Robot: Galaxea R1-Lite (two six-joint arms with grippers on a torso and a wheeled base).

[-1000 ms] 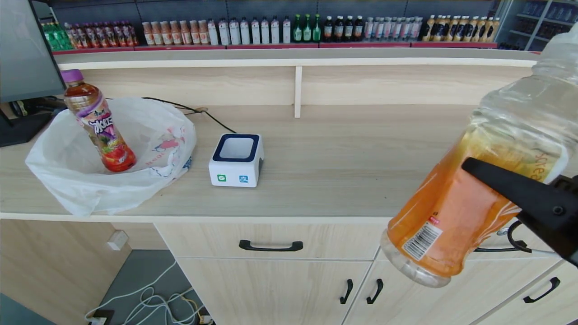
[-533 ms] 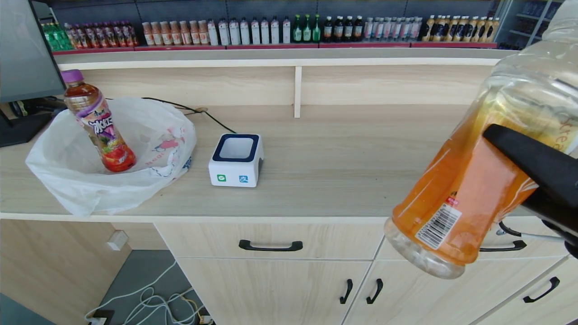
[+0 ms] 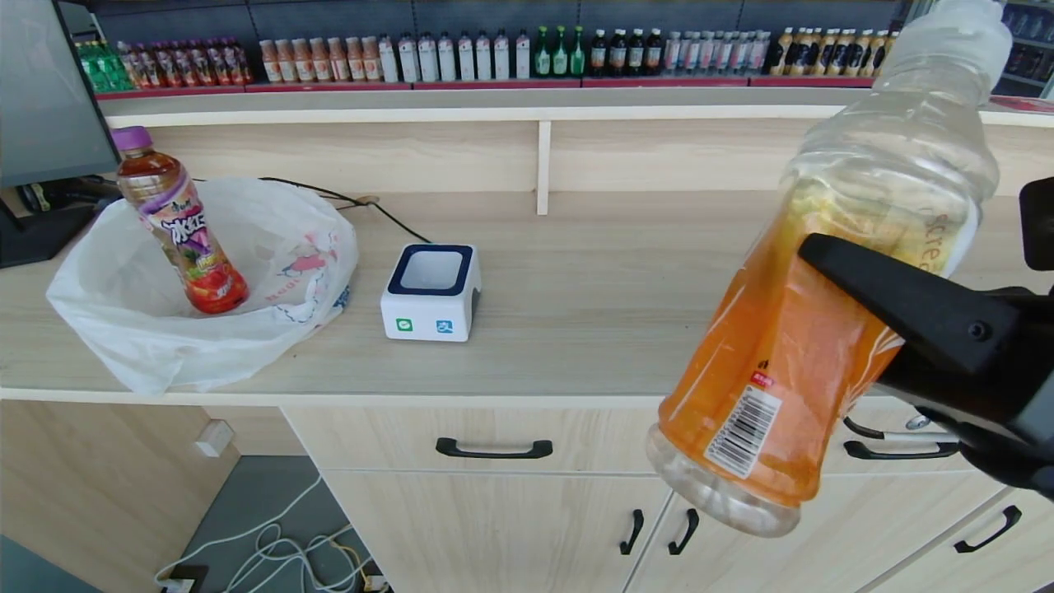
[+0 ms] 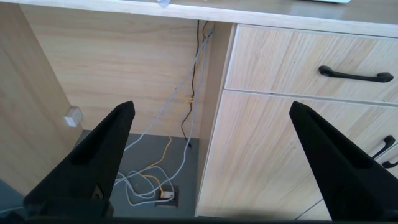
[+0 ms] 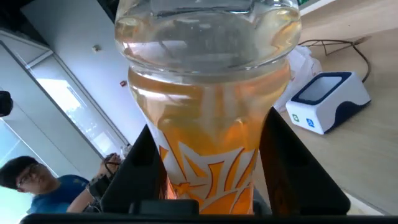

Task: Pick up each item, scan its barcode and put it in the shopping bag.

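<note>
Orange bottle (image 3: pixel 811 329) shifts left in right gripper (image 5: pixel 211 174)

Since half a second ago the bottle has moved left in the head view and stands a little more upright, with more of its clear neck showing. Bag, scanner and red bottle unchanged.

- Right gripper: black fingers (image 3: pixel 873 288) clamp the orange bottle at mid-body, one each side. The bottle is held in the air, tilted, base down-left, well to the right of the scanner (image 3: pixel 431 291). Its barcode (image 3: pixel 745 431) faces the head camera near the base.
- Left gripper (image 4: pixel 208 118): fingers spread wide, nothing between them, below the counter (image 3: pixel 593 288) edge, before the cabinet fronts.
- Shopping bag (image 3: pixel 272 247): open on the counter, left of the scanner, a purple-capped red bottle (image 3: pixel 181 226) leaning inside.
</note>
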